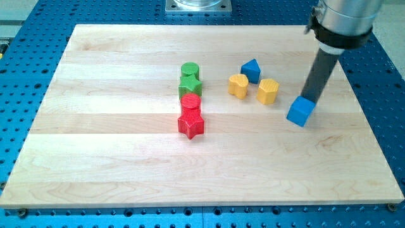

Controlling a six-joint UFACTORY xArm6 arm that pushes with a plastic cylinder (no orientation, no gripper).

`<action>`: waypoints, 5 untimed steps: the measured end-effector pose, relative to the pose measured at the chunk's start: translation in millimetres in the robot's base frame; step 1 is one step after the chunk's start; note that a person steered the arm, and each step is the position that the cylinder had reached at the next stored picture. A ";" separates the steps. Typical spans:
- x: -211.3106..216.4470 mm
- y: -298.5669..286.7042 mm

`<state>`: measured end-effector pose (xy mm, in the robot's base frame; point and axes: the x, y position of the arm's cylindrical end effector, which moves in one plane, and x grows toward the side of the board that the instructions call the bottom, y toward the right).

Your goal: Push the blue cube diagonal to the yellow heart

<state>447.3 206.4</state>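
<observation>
Rod contact is at the upper edge of the small blue plastic cube (300, 111): my tip (310, 99) sits just above it toward the view's top, touching or very nearly so. No pincer exists on this arm, only the straight dark rod. The blue cube lies on the pale wooden surface (126, 158), to the lower right of the yellow hexagonal block (267, 91) and well right of the yellow heart-shaped block (238, 85). A second blue block (251, 70), wedge-like, sits just above the heart. Left of these stand a green cylinder (189, 69), green star (190, 85), red cylinder (190, 102) and red star (191, 123) in a column.
</observation>
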 end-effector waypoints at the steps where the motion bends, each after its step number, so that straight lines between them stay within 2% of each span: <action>1: -5.1 20.3; 2: 7.6 22.1; 3: 18.5 -5.2; 5: 19.0 -31.6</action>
